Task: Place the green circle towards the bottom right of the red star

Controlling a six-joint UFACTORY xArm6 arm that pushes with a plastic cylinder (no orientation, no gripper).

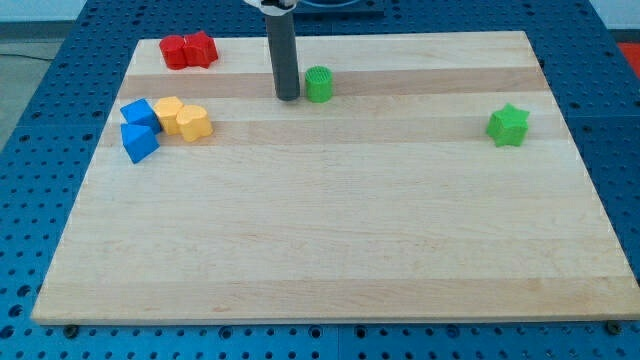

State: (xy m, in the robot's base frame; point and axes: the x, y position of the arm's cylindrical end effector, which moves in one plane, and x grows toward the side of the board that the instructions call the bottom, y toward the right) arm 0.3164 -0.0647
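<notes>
The rod has no fingers, and its tip (pixel 288 97) sits just left of the green circle (pixel 318 84), so any push from there would shove it rightward, away from the red star (pixel 201 47).

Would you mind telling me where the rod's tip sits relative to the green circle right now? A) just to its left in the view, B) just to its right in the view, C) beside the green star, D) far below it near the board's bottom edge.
A: my tip stands close against the view's left side of the green circle, far from the green star.
</notes>
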